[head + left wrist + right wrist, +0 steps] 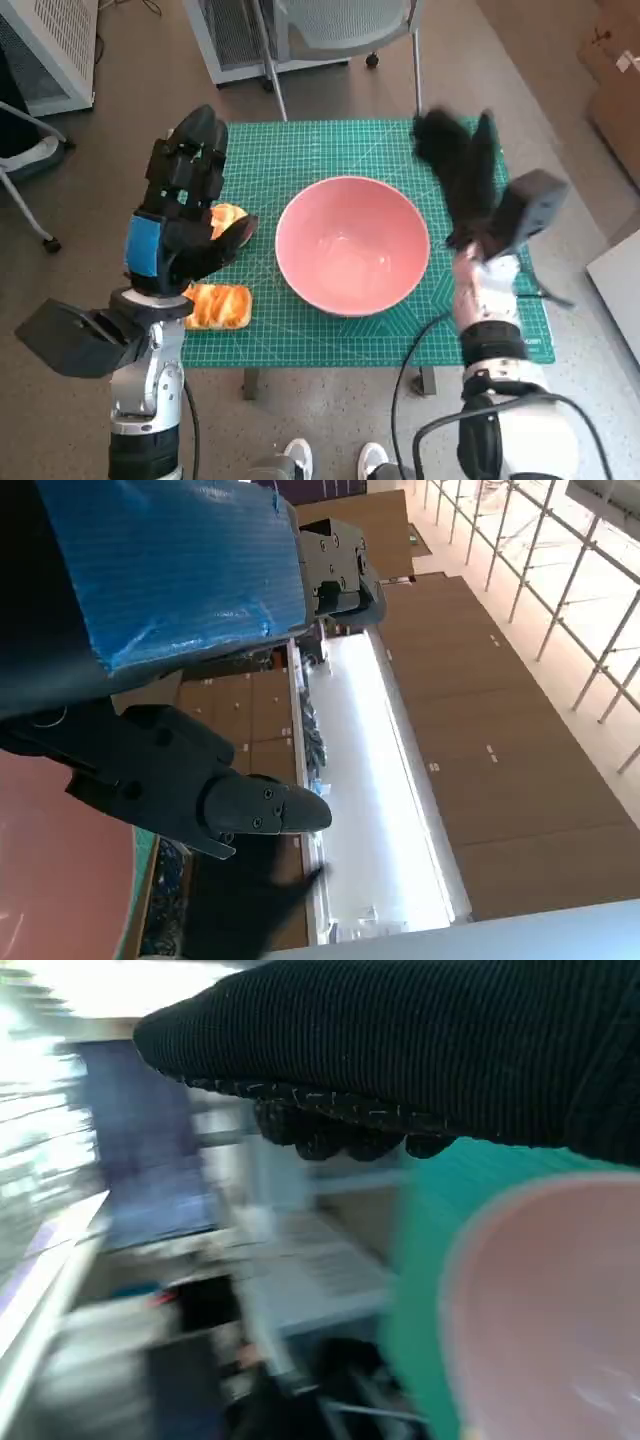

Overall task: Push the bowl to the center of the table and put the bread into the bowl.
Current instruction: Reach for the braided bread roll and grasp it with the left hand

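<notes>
Centrally in the head view, the pink bowl (352, 243) sits on the green cutting mat (300, 150), with nothing inside it. Left of it, the bread (218, 305) lies near the mat's lower left corner, and a second piece (227, 214) lies higher up, partly hidden by the left hand (183, 205). That hand hovers above both with fingers spread, grasping nothing. At the bowl's right, the right hand (462, 170) is raised and blurred, fingers extended, holding nothing.

Count: one round pink plastic bowl (352, 244); two golden-brown glazed bread pieces (218, 305), (228, 217); one green gridded cutting mat (300, 150); two robot hands (185, 205), (462, 172).
</notes>
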